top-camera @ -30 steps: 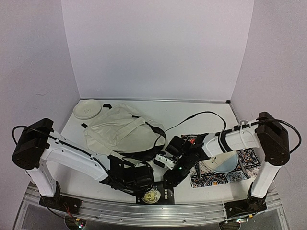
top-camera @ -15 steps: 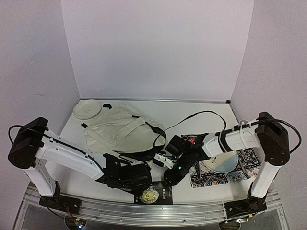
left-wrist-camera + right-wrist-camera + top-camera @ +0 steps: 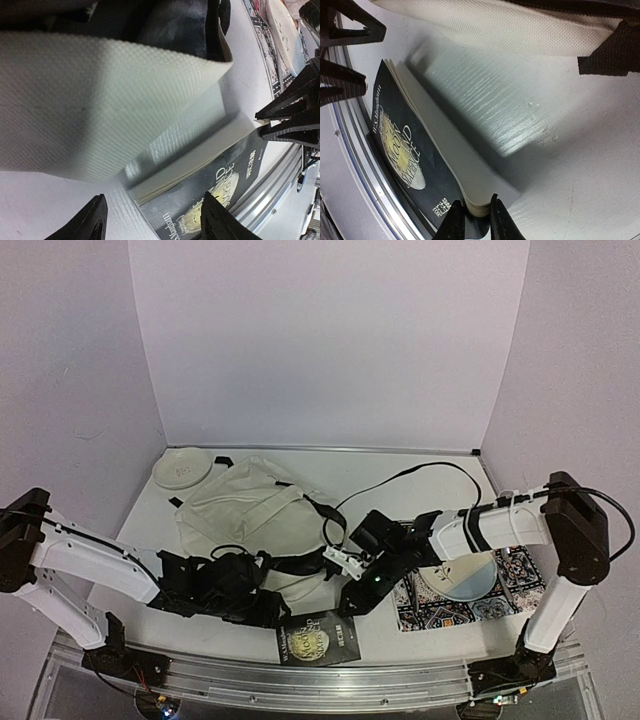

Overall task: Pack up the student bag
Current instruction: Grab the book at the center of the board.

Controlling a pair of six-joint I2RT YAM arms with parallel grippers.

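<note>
My right gripper [image 3: 474, 216] is pinched on the near corner of the dark book [image 3: 405, 145], the jaws pressed onto cover and pages. I judge this hold is for tipping the book off the table [image 3: 580, 165], because it lies flat by the metal rail [image 3: 330, 675] with no other edge to get under. The page edge looks slightly raised on my side, though I can't be sure.

My left gripper [image 3: 152, 212] hangs low beside the book with its jaws spread and nothing between them. I read that as making room while standing ready to steady the book.

The student bag [image 3: 250, 515] lies slumped just beyond the book, its cream fabric looming over both wrist views. The dark opening faces the book, so the way in is short.
</note>
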